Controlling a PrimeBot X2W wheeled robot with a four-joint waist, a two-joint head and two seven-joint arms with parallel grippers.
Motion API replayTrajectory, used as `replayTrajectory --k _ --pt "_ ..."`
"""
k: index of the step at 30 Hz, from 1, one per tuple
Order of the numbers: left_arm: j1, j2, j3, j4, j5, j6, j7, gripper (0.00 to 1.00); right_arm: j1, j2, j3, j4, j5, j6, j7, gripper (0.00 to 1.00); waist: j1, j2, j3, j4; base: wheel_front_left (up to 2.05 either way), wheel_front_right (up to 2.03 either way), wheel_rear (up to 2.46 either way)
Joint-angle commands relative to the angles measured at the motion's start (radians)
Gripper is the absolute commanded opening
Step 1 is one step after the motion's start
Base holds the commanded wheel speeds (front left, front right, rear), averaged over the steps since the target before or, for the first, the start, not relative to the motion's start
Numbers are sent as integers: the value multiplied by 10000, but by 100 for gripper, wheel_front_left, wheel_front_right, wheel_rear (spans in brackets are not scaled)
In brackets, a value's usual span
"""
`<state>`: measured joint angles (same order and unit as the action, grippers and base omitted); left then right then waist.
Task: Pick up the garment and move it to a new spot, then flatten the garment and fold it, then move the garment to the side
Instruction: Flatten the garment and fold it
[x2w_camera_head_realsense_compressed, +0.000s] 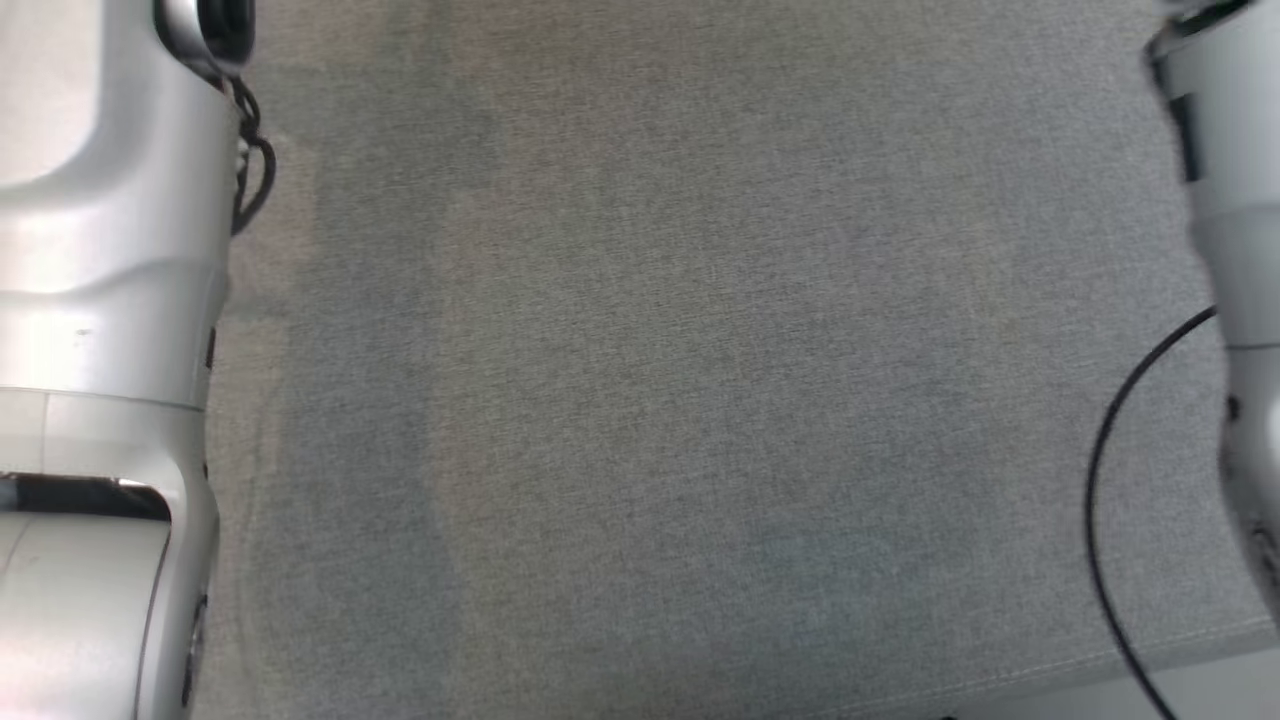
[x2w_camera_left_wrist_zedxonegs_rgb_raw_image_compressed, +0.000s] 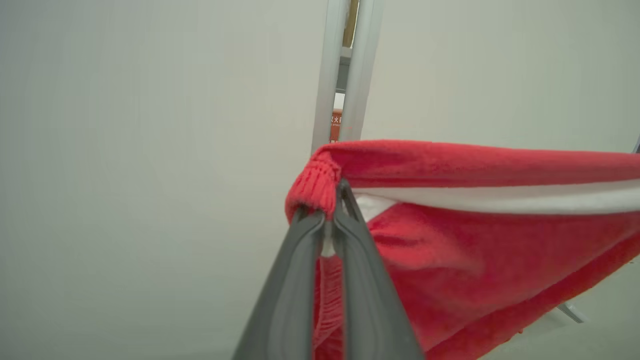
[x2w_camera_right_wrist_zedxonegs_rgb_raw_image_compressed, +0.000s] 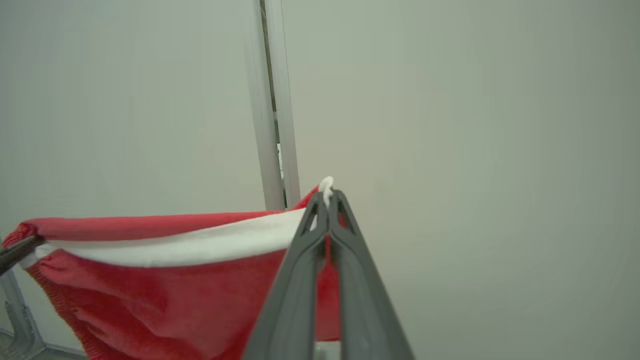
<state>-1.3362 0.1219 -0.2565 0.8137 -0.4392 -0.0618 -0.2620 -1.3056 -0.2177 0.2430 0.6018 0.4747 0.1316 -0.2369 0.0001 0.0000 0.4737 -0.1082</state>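
Together, the left end effector (x2w_camera_left_wrist_zedxonegs_rgb_raw_image_compressed: 325, 207) and right end effector (x2w_camera_right_wrist_zedxonegs_rgb_raw_image_compressed: 327, 196) each pinched a corner of the red knit garment (x2w_camera_left_wrist_zedxonegs_rgb_raw_image_compressed: 475, 250), stretched taut between them across mid-frame.

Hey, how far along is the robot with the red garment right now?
Done: the pickup. The left end effector is shut on the red garment at its ribbed corner, the right end effector at its white-trimmed edge, and it hangs stretched between them in the air. In hand: the move to a new spot. Left: laying it on the grey surface, flattening, folding, and moving it aside.
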Motion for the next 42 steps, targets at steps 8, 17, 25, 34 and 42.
replayTrajectory --k 8,17,25,34,42 --pt "1570 -488 689 2010 -319 -178 -21 0 1106 842 1687 2262 719 -16 -294 0 -1 0 398 1 0 0 0" --pt "4768 -686 1098 646 6 -545 -23 0 4593 447 1009 255 948 -16 -290 0 -1 0 53 277 0 0 0" --pt "8149 -687 689 -2075 278 -659 -22 0 8588 10 96 -2951 243 -16 -290 0 -1 0 -1176 382 0 0 0" --pt "11306 -643 353 -4888 503 -310 348 0 12279 2 -1041 -5944 -523 -18 -293 0 -1 0 -1978 456 0 0 0" --pt "13527 -225 -98 -8315 397 240 2434 0 14410 183 -1939 -7864 -1105 -18 62 0 -1 0 -2464 495 0 0 0"
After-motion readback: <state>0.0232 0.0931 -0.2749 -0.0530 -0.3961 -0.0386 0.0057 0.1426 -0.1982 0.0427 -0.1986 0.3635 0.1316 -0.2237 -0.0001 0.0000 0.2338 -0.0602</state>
